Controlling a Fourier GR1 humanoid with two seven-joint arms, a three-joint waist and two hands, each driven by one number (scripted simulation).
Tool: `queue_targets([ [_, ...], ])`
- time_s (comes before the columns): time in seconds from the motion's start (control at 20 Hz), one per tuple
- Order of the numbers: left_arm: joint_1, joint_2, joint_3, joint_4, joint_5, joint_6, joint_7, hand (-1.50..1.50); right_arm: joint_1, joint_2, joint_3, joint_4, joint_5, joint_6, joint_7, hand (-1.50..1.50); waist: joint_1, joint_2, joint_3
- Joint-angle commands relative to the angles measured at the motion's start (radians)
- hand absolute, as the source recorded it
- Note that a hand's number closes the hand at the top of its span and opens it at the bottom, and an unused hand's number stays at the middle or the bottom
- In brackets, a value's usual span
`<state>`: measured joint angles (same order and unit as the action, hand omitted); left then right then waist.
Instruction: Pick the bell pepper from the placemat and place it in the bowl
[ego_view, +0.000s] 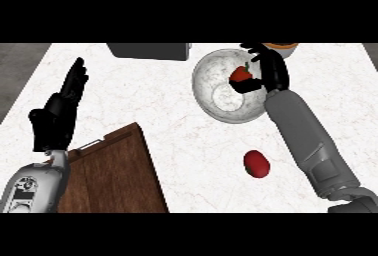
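The red bell pepper (239, 75) hangs over the white marbled bowl (214, 100) at the counter's upper right. My right hand (269, 67) is above the bowl's right rim, with fingers and thumb curled round the pepper and partly hiding it. The brown wooden placemat (111, 175) lies at the lower left with nothing on its visible part. At the left, above the placemat's corner, my left hand (63, 107) rests open, fingers straight and pointing away, holding nothing.
A red rounded fruit (256, 163) lies on the white counter below the bowl, just left of my right forearm. A dark grey box (148, 50) sits at the far edge. An orange object (284, 46) peeks out behind my right hand.
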<state>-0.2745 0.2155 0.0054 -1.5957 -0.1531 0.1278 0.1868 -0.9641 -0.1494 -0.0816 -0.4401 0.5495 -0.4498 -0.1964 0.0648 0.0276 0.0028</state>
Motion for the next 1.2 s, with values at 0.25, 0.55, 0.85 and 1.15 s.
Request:
queue_targets([
  [0.25, 0.021, -0.005, 0.01, 0.03, 0.003, -0.007, -0.063, 0.0, -0.043, -0.015, -0.173, 0.111, -0.174, 0.085, -0.283, -1.5, -0.011, -0.003, -0.001],
  [0.55, 0.04, -0.022, -0.018, -0.034, -0.029, 0.01, 0.024, 0.0, -0.034, -0.117, -0.258, 0.152, -0.261, 0.239, -0.35, -1.5, -0.029, -0.015, -0.001],
  [0.85, 0.069, 0.006, 0.05, 0.038, 0.01, -0.016, -0.079, 0.0, 0.031, -0.24, -0.296, 0.148, -0.319, 0.451, -0.418, -1.5, -0.051, -0.021, -0.002],
  [1.15, 0.089, 0.015, 0.038, -0.093, 0.003, -0.03, 0.033, 0.0, 0.167, -0.305, -0.293, 0.094, -0.36, 0.662, -0.504, -1.5, -0.06, -0.029, -0.002],
])
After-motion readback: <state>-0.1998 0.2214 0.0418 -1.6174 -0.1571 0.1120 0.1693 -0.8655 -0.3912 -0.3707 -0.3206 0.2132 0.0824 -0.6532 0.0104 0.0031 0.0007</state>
